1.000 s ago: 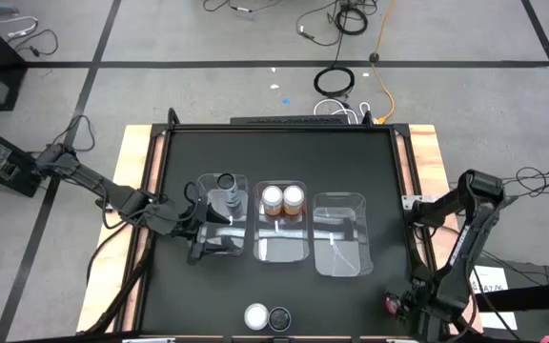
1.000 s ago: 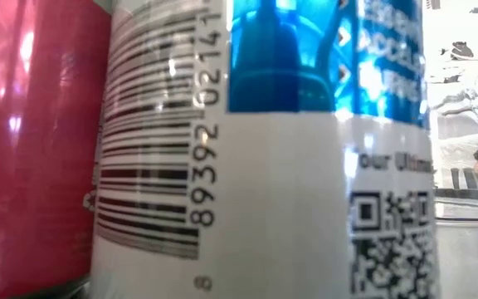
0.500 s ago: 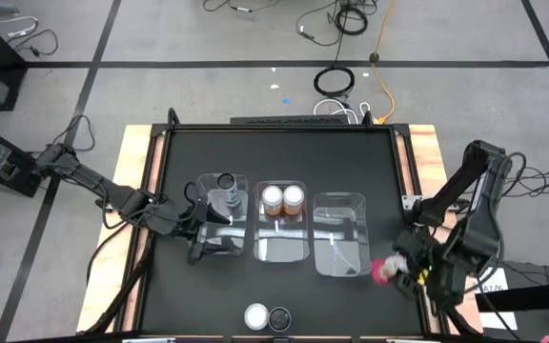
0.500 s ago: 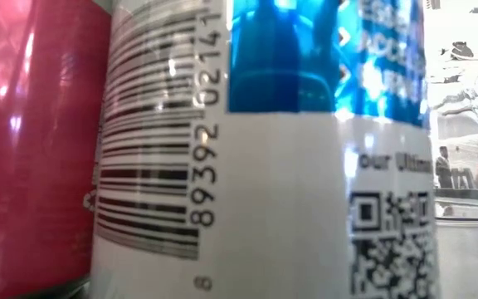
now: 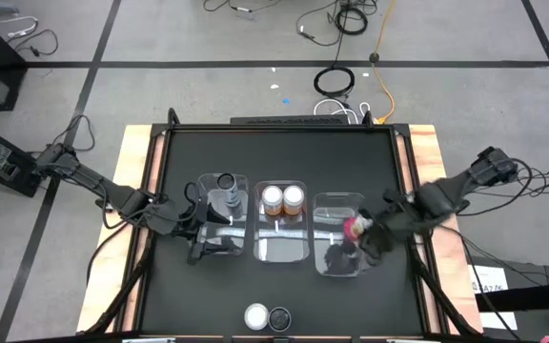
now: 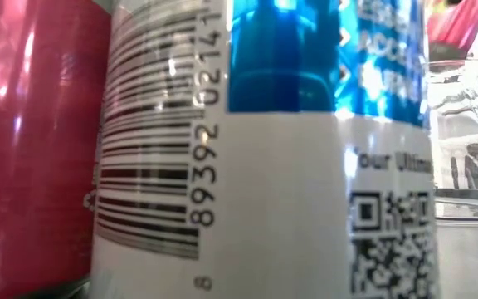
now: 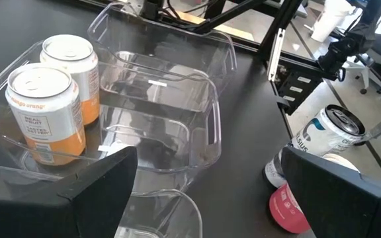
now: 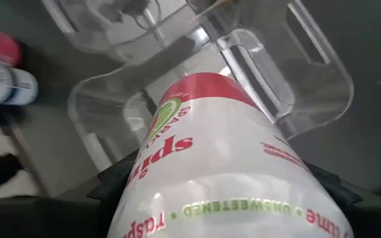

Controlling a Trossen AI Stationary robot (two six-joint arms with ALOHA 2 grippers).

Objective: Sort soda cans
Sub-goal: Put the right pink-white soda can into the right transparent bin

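My right gripper (image 5: pixel 364 234) is shut on a red and white soda can (image 5: pixel 356 227) above the empty right clear bin (image 5: pixel 341 255). The middle bin (image 5: pixel 284 246) holds two upright orange cans (image 5: pixel 283 198), which also show in the left wrist view (image 7: pixel 48 109). A dark can (image 5: pixel 226 181) stands in the left bin (image 5: pixel 219 214). My left gripper (image 5: pixel 206 236) is open and empty at that bin's near end. A silver-topped can (image 5: pixel 255 315) and a dark-topped can (image 5: pixel 279 317) stand at the near edge. My right gripper pinches the can's white side wall (image 8: pixel 197 198) between its two fingers (image 8: pixel 114 188), which stand on opposite sides of it. It comes from the table's right, slanting down. The can is lifted clear and tilted, its red end (image 8: pixel 200 89) pointing at the right bin below.
The two near-edge cans fill the low view: a red one (image 6: pixel 31 141) and a white and blue one (image 6: pixel 264 166). Wooden strips (image 5: pixel 139 191) edge the black table on both sides. Cables lie on the floor beyond the far edge.
My right gripper has lifted the red can from the table's near right corner and carried it up and toward the left and far edges. It is now over the right bin. The can has gone from near table level to held tilted in the air.
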